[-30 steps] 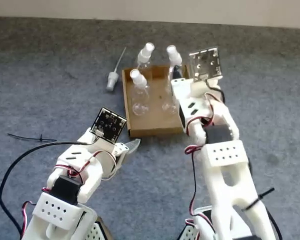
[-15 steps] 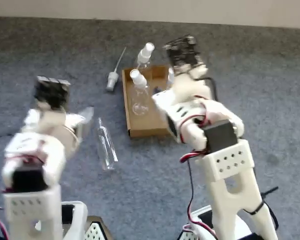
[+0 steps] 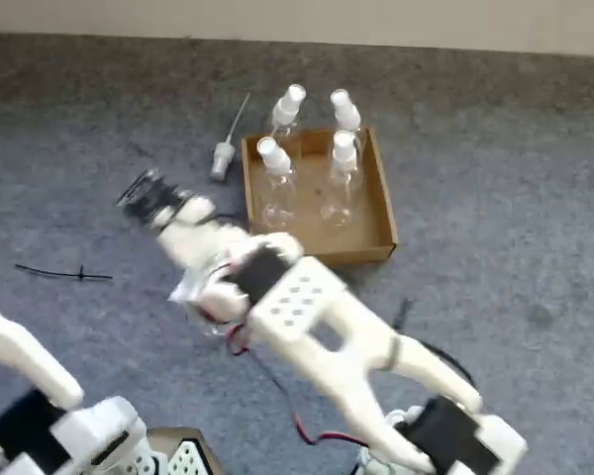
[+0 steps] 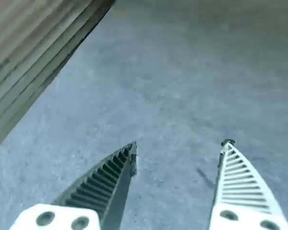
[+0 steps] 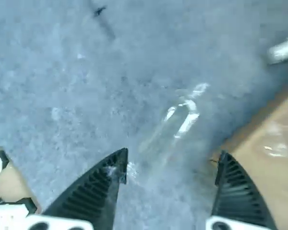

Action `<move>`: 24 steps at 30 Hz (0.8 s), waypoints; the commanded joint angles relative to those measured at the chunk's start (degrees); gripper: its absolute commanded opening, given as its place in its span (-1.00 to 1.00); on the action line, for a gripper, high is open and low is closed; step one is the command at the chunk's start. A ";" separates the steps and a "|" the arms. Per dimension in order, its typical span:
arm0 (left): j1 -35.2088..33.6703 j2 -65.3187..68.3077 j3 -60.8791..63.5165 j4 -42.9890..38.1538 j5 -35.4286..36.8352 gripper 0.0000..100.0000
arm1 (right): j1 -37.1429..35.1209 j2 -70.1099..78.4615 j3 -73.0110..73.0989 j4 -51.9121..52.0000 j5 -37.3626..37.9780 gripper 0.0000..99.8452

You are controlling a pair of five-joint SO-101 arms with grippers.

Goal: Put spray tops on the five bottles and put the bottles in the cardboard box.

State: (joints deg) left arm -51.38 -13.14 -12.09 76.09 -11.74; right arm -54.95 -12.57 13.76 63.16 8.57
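Observation:
The cardboard box sits mid-table with two capped bottles upright inside. Two more capped bottles stand at its far edge. A clear uncapped bottle lies on the carpet beside the box corner, just ahead of my open right gripper. My right arm stretches across to the left of the box and covers that bottle from above. A loose spray top lies left of the box. My left gripper is open over bare carpet.
My left arm is at the near left corner. A black zip tie lies on the grey carpet to the left. A pale wall borders the far side.
My right arm has swung from the box over to the left and now hangs above the lying bottle. My left arm has pulled back to the near left corner.

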 commanded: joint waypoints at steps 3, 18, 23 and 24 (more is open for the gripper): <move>-6.37 9.98 -6.37 -4.31 -0.53 -0.46 | -4.18 11.82 -3.65 -9.54 0.26 -0.52; -7.43 15.34 -6.29 -8.18 -0.44 -0.38 | -3.56 19.03 -3.38 -14.64 0.26 -0.52; -7.43 15.34 -6.29 -8.18 -0.44 -0.37 | -3.56 16.75 -3.56 -14.64 -1.32 -0.52; -7.60 15.34 -6.29 -8.18 -0.44 -0.37 | -3.56 15.60 -3.65 -14.64 -1.76 -0.52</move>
State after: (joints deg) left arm -58.86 2.59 -15.78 69.32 -11.74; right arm -59.16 6.95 12.88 49.80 8.40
